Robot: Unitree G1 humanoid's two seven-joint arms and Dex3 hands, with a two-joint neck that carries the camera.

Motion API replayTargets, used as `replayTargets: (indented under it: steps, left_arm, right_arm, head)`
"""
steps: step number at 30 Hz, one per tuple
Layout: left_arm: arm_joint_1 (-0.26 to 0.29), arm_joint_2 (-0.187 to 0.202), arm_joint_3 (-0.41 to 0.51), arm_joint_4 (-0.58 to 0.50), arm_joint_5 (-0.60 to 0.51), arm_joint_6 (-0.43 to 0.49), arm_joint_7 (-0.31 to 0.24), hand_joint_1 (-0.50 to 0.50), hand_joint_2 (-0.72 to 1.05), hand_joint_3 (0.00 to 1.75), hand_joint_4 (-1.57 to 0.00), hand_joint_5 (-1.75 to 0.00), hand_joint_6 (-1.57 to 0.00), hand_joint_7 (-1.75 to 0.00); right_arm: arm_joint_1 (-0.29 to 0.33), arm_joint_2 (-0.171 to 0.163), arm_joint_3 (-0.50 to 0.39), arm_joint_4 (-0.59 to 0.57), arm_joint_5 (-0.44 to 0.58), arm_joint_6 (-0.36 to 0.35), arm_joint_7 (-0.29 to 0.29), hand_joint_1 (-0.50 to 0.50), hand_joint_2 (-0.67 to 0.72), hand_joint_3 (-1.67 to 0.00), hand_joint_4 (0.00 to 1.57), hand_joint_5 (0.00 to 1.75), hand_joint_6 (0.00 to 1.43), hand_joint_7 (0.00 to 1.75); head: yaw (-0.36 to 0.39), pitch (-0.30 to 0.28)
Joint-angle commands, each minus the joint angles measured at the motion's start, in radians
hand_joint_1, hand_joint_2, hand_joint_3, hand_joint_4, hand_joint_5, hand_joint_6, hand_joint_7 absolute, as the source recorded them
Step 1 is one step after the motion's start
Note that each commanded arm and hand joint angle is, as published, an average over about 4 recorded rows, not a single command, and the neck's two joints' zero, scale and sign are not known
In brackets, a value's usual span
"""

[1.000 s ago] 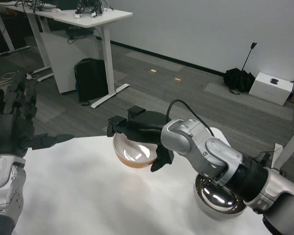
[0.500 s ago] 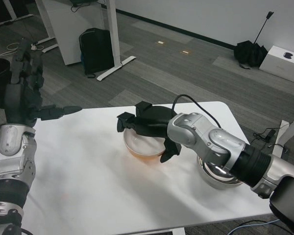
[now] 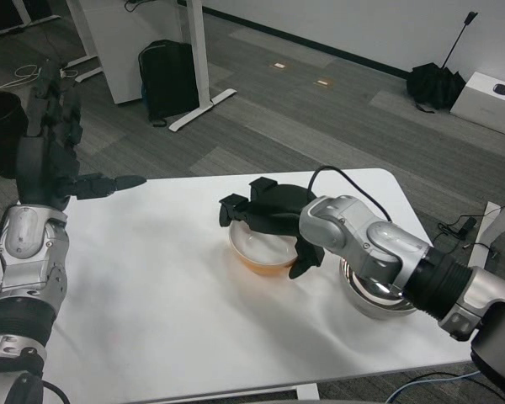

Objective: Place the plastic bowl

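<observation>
1. The plastic bowl [image 3: 258,251] sits on the white table [image 3: 151,303], roughly at the centre of the tabletop and slightly toward its far edge. It is upright, with a pale interior and an orange-brown outer wall visible along its near side.
2. The right hand [image 3: 271,220] is wrapped over the far rim of the plastic bowl. Its fingers [image 3: 233,209] reach across the rim on the left, and another digit comes down the bowl's right side. The hand grips the bowl; the bowl's base appears to be on the table surface, though actual contact cannot be confirmed.
3. The right forearm [image 3: 370,252] extends from the lower right of the view, crossing above a metal bowl [image 3: 374,296].
4. The metal bowl stands on the table just right of the plastic bowl, near the table's right edge. It is partly hidden by the forearm.
5. The left hand [image 3: 50,151] is raised at the far left edge of the table. Its fingers are extended and apart, one pointing right over the table, and it holds nothing.
6. Beyond the table, a black backpack [image 3: 168,76] rests on the grey floor beside a white desk leg [image 3: 198,59].
</observation>
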Motion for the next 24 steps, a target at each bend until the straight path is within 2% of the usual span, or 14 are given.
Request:
replayTargets:
  steps: [1,2,3,6,9,13,20,24]
  left_arm:
    - [0.017,0.004,0.010,0.001,-0.011,-0.015,0.000,-0.50,0.25,0.09,0.00,0.00,0.00,0.00]
    - [0.019,0.005,0.011,0.000,-0.011,-0.015,0.000,-0.50,0.23,0.09,0.00,0.00,0.00,0.00]
    - [0.022,0.005,0.013,-0.001,-0.011,-0.015,0.000,-0.50,0.21,0.09,0.00,0.00,0.00,0.00]
    - [0.028,0.005,0.014,-0.004,-0.011,-0.015,0.000,-0.50,0.23,0.09,0.00,0.00,0.00,0.00]
    - [0.031,0.005,0.013,-0.005,-0.011,-0.016,0.000,-0.50,0.21,0.09,0.00,0.00,0.00,0.00]
    - [0.035,0.005,0.013,-0.005,-0.012,-0.019,0.000,-0.50,0.16,0.07,0.00,0.00,0.00,0.00]
    - [0.042,0.005,0.011,-0.011,-0.015,-0.025,0.001,-0.50,0.25,0.09,0.00,0.00,0.00,0.00]
    - [0.042,0.005,0.006,-0.011,-0.017,-0.028,0.001,-0.50,0.25,0.09,0.00,0.00,0.00,0.00]
  right_arm:
    - [0.054,-0.013,-0.019,-0.008,-0.007,-0.008,0.026,-0.46,-0.26,-1.47,0.00,0.15,0.00,0.45]
    - [0.059,-0.013,-0.030,-0.017,-0.010,-0.008,0.029,-0.47,-0.15,-1.37,0.00,0.05,0.00,0.35]
    - [0.067,-0.013,-0.044,-0.029,-0.015,-0.010,0.032,-0.47,0.03,-1.13,0.00,0.00,0.00,0.24]
    - [0.082,-0.013,-0.071,-0.052,-0.026,-0.018,0.038,-0.46,0.42,-0.46,0.00,0.00,0.00,0.07]
    - [0.091,-0.013,-0.091,-0.066,-0.035,-0.022,0.049,-0.46,0.63,-0.12,0.00,0.00,0.00,0.00]
    - [0.111,-0.012,-0.130,-0.092,-0.033,-0.025,0.052,-0.46,0.69,-0.04,0.00,0.00,0.00,0.00]
    - [0.154,-0.006,-0.312,-0.183,0.072,-0.049,0.039,-0.46,0.72,0.00,0.00,0.00,0.00,0.00]
    - [0.189,0.020,-0.466,-0.202,0.202,-0.120,-0.045,-0.46,0.72,0.00,0.00,0.00,0.00,0.00]
  head:
    - [-0.002,0.007]
    - [-0.003,0.009]
    - [-0.003,0.012]
    - [-0.005,0.020]
    - [-0.007,0.023]
    - [-0.008,0.032]
    - [-0.021,0.083]
    - [-0.040,0.117]
